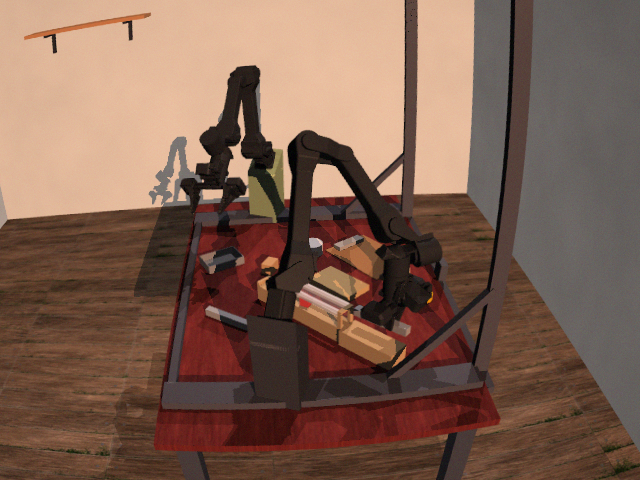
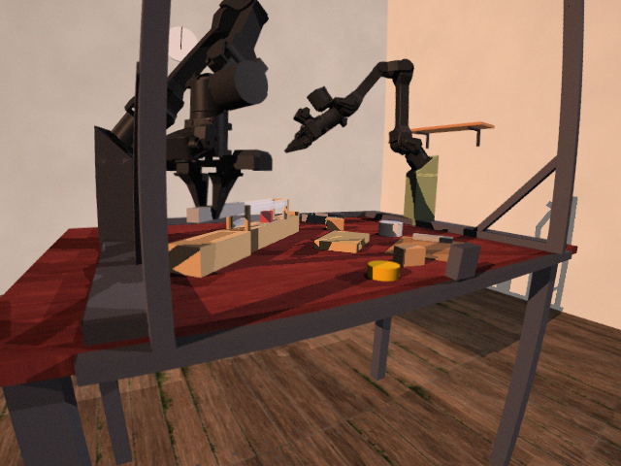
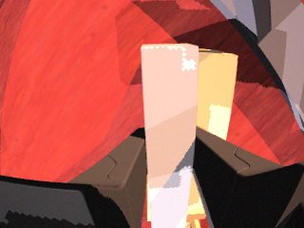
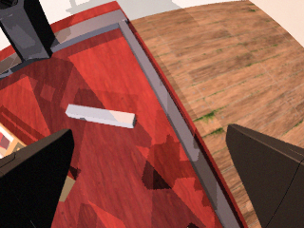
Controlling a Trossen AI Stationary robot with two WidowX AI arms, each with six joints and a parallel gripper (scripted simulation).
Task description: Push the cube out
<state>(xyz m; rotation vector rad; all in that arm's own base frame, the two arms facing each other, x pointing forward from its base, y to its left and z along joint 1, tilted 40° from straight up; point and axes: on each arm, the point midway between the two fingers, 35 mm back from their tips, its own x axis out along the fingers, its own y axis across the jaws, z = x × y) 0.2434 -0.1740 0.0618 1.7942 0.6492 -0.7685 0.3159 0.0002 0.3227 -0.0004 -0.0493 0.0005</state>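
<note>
Cube: your red cube (image 1: 304,303) (image 2: 266,216) (image 4: 4,142) is inside the wooden channel (image 1: 316,323) (image 2: 275,234) (image 4: 15,148), under the see-through roof (image 1: 325,298) (image 2: 258,206). Not out, not lifted.
Left gripper: you've got the left gripper (image 1: 381,318) (image 2: 207,207) (image 3: 166,135) pinching a pale bar (image 1: 401,328) (image 2: 199,215) (image 3: 170,87), up off the table beside the channel. Looks like your pusher tbh.
Right gripper: right gripper (image 1: 207,210) (image 2: 287,149) (image 4: 150,130) is spread wide with nothing in it, well apart from the channel.
Spare bar: another pale bar (image 1: 225,317) (image 4: 101,116) lies on the table, unheld.
Done: tool in hand, that's about it. Early days imo.
Left: line the bar up, shove the cube out the ledge-and-lip end (can't tell which end that is), grab it, hold it high beyond there.
</note>
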